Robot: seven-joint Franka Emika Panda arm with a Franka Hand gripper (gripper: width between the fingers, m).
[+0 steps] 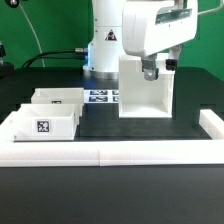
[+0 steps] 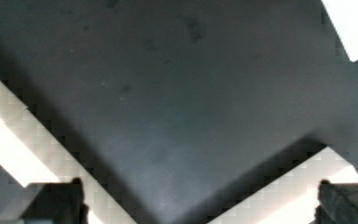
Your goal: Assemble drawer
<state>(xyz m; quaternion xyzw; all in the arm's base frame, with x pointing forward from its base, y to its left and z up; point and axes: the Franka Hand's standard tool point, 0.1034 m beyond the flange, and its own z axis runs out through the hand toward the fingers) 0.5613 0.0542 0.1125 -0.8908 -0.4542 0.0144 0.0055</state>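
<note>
Hand (image 1: 150, 71) is seen right of centre in the upper half of the exterior view, overlapping the top edge of the tall white box shell (image 1: 143, 97). Contact between the two cannot be told. The shell is stood upright on the black counter (image 1: 120, 128), just below the hand in the frame.

In the wrist view the fingers (image 2: 55, 205) are spread wide, with nothing held. Dark counter and parts of the white border wall are seen between them, and the shell is not clearly made out there.

Two small open-topped trays are placed at the exterior view's left, well apart from the hand. The front tray (image 1: 45, 124), with a square tag on its face, is at left centre. The rear tray (image 1: 58, 98) is just behind it.

The marker board (image 1: 101, 97) is laid flat between the trays and the shell. A low white border wall (image 1: 120, 151) is run along the lower part of the frame and up the right edge.
</note>
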